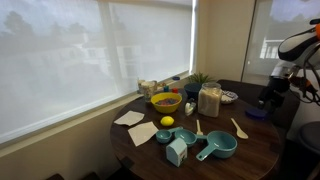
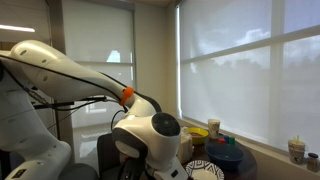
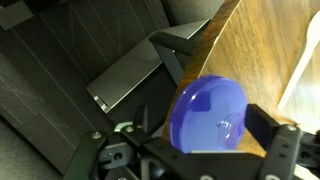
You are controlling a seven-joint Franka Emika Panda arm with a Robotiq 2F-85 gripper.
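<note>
In the wrist view a round blue translucent lid (image 3: 205, 112) with a small knob lies on the wooden table (image 3: 265, 50), close to its edge. My gripper (image 3: 212, 120) hangs directly above it, open, with a dark finger (image 3: 262, 122) showing on the right of the lid. Nothing is clamped between the jaws. In an exterior view the arm comes in from the right, and the gripper (image 1: 269, 98) hovers over the blue lid (image 1: 257, 113) at the far right rim of the round table (image 1: 250, 160). The arm's white body (image 2: 150, 135) fills an exterior view and hides the gripper there.
On the table stand a yellow bowl (image 1: 165, 101), a glass jar of grains (image 1: 210, 100), a lemon (image 1: 167, 122), teal measuring cups (image 1: 215, 148), napkins (image 1: 130, 118), a wooden spoon (image 1: 240, 128) and a small plant (image 1: 200, 80). Beyond the table edge lies dark furniture (image 3: 130, 75).
</note>
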